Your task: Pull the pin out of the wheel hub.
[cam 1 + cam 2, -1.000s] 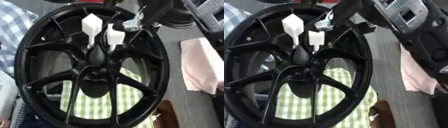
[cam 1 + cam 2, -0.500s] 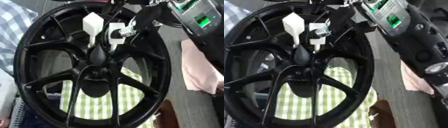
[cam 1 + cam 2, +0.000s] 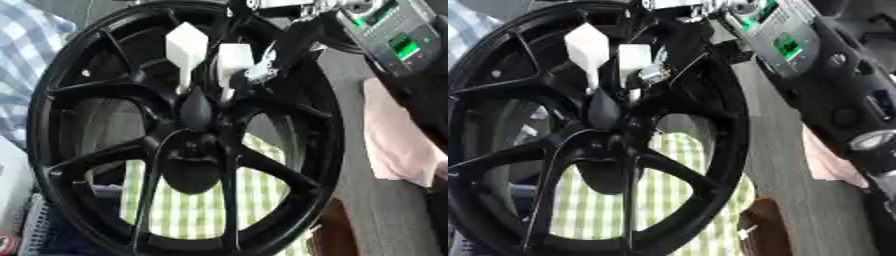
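The black wheel (image 3: 184,145) fills most of your view, standing on edge with its spoked face toward you. Its spokes run from the rim to the hub (image 3: 194,107) at centre, slightly above the middle of the picture.

Behind the open spokes, at the lower centre, you see a green-and-white checked cloth (image 3: 201,200). A blue-and-white checked cloth (image 3: 22,60) lies at the far left, and a pale pink cloth (image 3: 398,145) lies on the grey surface to the right of the wheel.

Your right arm (image 3: 815,75) enters from the upper right, carrying a housing with a green lit panel (image 3: 404,44). The right hand (image 3: 267,62) reaches across the upper rim toward the hub. Its fingertips sit just beside the right-hand pin, on that pin's right side. Whether the fingers are apart or closed on that pin cannot be told from these views.

2 white pins stand out of the hub, each with a blocky head on a thin stem. The left pin (image 3: 185,47) is the taller one. The right pin (image 3: 234,60) sits just beside it, lower.
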Motion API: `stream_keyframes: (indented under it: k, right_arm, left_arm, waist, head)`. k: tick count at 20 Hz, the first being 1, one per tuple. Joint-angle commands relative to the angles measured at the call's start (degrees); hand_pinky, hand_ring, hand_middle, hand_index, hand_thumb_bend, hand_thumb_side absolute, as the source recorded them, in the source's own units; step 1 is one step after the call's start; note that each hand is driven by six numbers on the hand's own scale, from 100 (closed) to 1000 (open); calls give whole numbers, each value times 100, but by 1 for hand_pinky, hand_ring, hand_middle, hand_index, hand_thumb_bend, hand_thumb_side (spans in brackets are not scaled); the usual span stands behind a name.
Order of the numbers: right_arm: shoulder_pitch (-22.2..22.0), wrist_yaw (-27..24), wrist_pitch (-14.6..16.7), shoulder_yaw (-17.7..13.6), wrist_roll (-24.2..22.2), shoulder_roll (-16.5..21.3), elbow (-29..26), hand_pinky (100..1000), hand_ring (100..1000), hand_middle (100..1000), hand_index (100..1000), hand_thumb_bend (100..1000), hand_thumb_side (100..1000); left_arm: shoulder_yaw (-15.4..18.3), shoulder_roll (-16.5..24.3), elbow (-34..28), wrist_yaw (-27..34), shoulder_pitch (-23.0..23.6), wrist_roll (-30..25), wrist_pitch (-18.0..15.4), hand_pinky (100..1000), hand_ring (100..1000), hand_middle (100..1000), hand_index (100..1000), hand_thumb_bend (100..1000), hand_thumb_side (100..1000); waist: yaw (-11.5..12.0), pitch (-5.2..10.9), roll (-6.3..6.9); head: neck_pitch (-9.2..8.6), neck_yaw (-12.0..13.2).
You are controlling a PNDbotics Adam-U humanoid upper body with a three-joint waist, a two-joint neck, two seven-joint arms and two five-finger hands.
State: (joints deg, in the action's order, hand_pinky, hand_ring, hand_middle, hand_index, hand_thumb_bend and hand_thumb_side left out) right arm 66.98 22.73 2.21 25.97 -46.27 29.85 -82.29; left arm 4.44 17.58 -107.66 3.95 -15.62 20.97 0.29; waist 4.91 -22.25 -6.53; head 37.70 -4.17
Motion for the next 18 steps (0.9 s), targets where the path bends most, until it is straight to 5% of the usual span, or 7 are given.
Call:
stream_keyframes:
  k: [1, 9, 18]
  right_arm:
    - [73, 75, 31, -57, 10, 108, -3, 892, 867, 762, 839, 525, 515]
    - [65, -64, -84, -45, 74, 84, -46, 875, 835, 650, 745, 465, 485]
    - [62, -240, -247, -30, 118, 93, -109, 875, 835, 650, 745, 465, 485]
  left_arm:
    - [-5, 63, -81, -5, -58, -12, -3, 730, 640, 583, 784, 100, 719]
    - [-8, 52, -80, 1, -65, -18, -1, 731, 640, 583, 784, 100, 720]
    - [-6, 51, -79, -1, -64, -22, 9, 731, 640, 583, 784, 100, 720]
  waist:
    - [3, 102, 39]
    - [0, 95, 50]
    - [-2, 98, 52]
  head:
    - [-39, 9]
    - [-30, 12]
    - [-26, 12]
